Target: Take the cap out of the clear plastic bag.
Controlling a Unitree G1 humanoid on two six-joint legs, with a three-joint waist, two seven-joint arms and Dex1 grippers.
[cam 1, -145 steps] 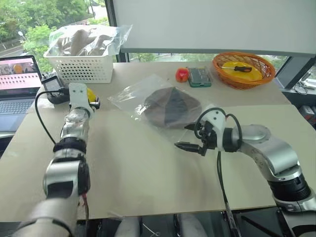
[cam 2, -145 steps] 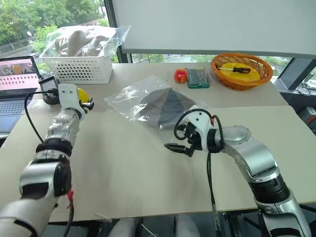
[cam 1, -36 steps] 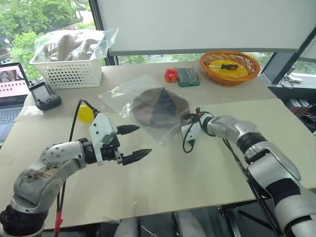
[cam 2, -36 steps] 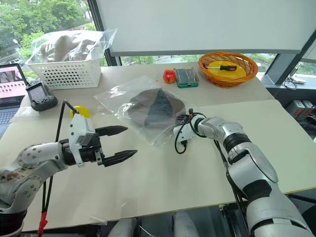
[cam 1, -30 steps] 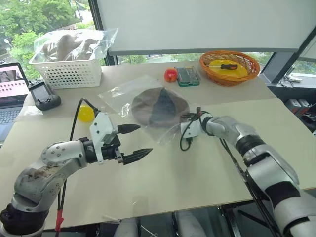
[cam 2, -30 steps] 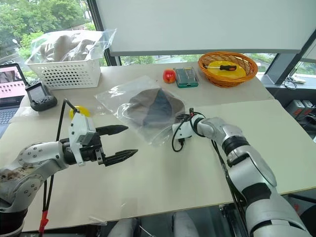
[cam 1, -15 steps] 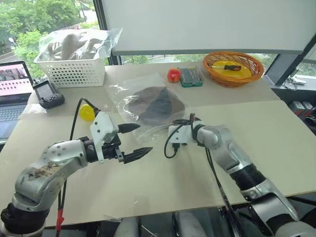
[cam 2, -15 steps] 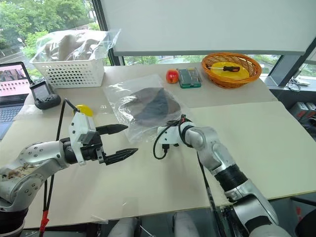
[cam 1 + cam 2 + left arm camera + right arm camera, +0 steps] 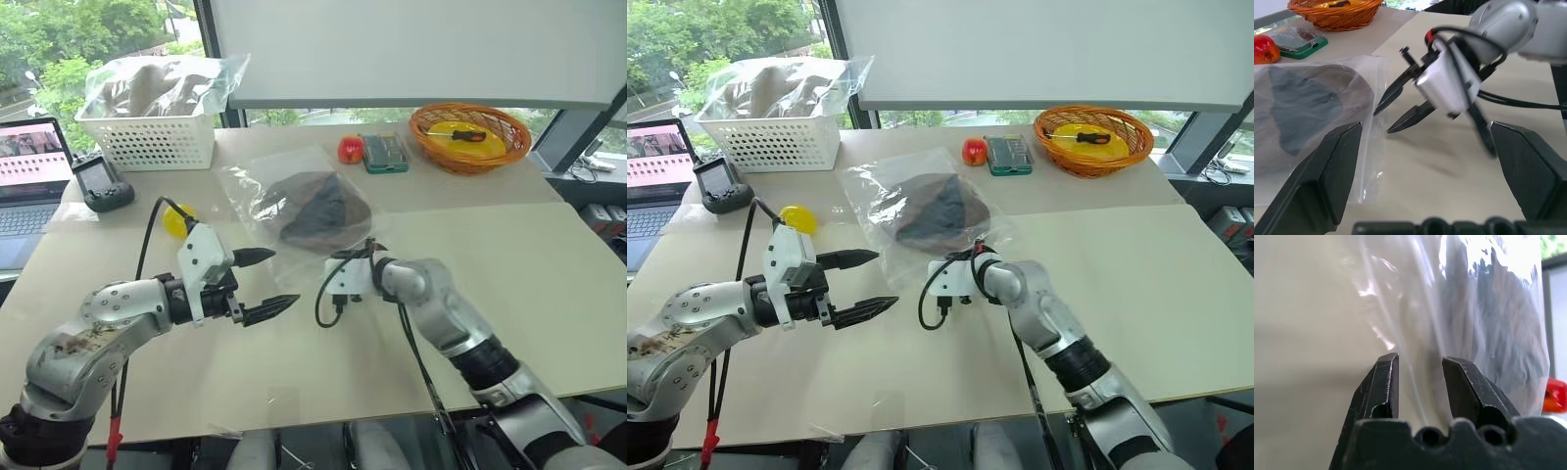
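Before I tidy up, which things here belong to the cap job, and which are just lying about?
Job: cap, clear plastic bag.

Lying about: white basket, orange basket, red fruit, green case, yellow ball, laptop.

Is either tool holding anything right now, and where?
Nothing is held. The left tool is open and empty; the right tool stands open with the bag's near edge between its fingers, not clamped.

Cap (image 9: 315, 208) in bag (image 9: 257, 188) mid-table, basket (image 9: 147, 137) behind-left, wicker bowl (image 9: 471, 136) behind-right.
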